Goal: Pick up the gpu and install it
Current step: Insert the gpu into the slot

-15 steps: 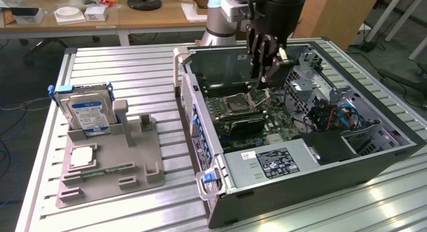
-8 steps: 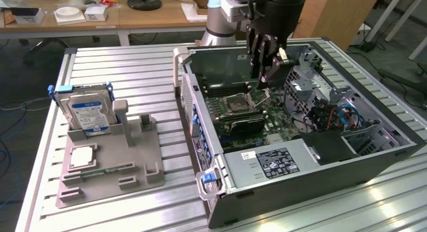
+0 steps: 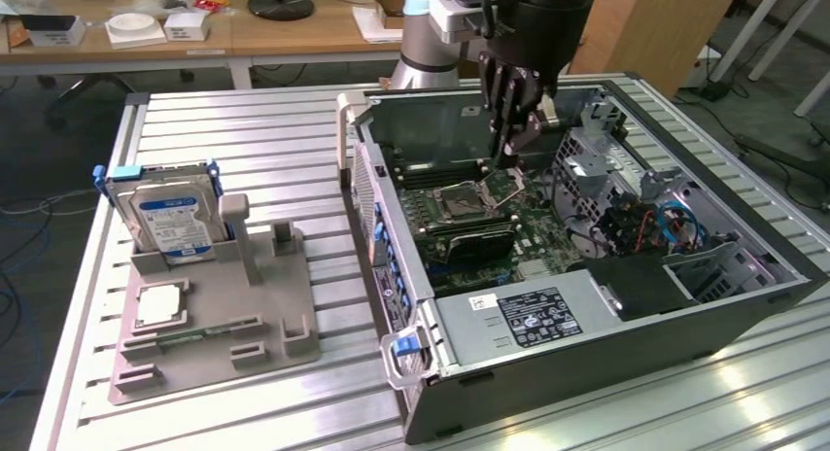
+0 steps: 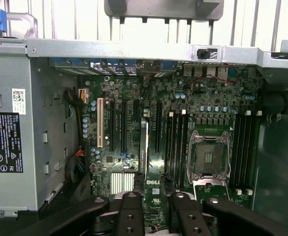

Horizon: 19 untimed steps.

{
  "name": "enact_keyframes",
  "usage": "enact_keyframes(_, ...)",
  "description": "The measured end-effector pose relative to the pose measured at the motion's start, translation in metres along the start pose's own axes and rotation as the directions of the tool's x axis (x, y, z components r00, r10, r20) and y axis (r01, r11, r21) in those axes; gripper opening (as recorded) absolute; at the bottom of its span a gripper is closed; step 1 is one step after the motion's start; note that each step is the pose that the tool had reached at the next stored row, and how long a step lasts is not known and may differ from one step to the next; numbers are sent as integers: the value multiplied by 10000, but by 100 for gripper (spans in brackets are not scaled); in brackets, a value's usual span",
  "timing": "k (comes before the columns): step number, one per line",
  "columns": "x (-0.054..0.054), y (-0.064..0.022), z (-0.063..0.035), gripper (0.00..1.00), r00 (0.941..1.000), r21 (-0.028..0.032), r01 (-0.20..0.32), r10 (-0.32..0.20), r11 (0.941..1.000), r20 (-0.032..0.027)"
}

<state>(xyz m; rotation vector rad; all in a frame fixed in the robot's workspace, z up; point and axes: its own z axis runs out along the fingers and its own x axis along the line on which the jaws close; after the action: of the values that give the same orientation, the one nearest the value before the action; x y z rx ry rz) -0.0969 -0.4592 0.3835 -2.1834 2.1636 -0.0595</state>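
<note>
open pc case point(image 3: 726, 305) lies on the slatted worktop point(image 3: 233, 130). the gpu point(image 3: 477, 241) stands on edge in a motherboard slot, between the cpu socket point(image 3: 461, 193) and the power supply point(image 3: 545, 315); in the wrist view the gpu point(image 4: 144, 142) is edge-on among the expansion slots. claw point(image 3: 508, 155) hangs over the board beside the cpu socket, above and clear of the card. claw point(image 4: 156, 206) fingers point(image 4: 129, 214) partly spread, nothing between them. 1 hard drive point(image 3: 169, 218) sits in a grey holder outside the case.
</note>
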Motion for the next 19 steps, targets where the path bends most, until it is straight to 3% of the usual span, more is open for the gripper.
enact_keyframes(1,0,0,0,27,10000,0,0,0,10000,0)
enact_keyframes(4,0,0,0,10,10000,0,0,0,10000,0)
enact_keyframes(10,0,5,3,10,10000,-13,-1,1,10000,1)
enact_keyframes(12,0,13,13,10,10000,-63,-1,1,10000,1)
enact_keyframes(15,1,19,47,10,10000,-190,-8,8,9998,2)
enact_keyframes(19,-9,10,97,10,10000,-198,-12,12,9998,3)
